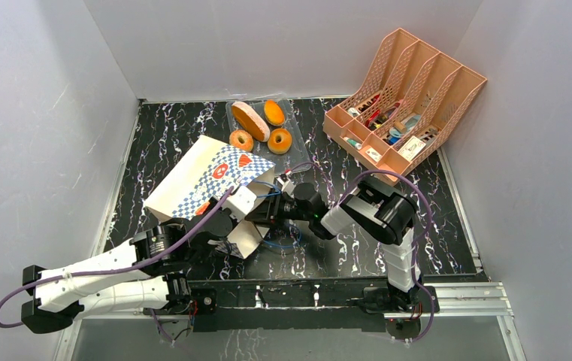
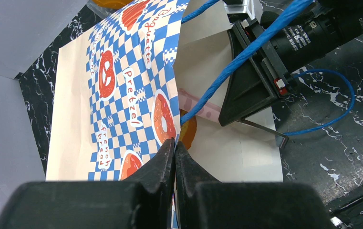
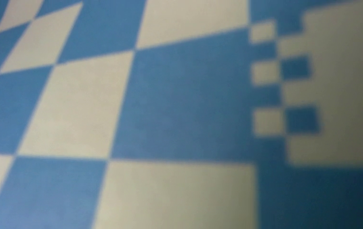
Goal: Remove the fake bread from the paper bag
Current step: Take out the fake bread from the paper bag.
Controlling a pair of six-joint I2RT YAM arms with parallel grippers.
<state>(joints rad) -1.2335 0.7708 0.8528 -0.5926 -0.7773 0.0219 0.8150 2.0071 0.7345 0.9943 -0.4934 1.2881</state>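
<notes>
Left wrist view: left claw [image 2: 174, 149] clenched on paper bag [image 2: 122, 86] rim, bag sideways on tabletop [image 1: 448, 241]; right claw [image 2: 246, 93] in bag mouth, grip state can't tell. Two fake bread [image 2: 189, 131] pieces visible inside, near it. Step: reaching in. Next: close on piece, withdraw.

Centre frame, the paper bag [image 1: 207, 177] was tan with blue-and-white checks and orange shapes; the table [image 1: 448, 226] black, white-veined; upper right, the organizer [image 1: 418, 83] pink.
</notes>
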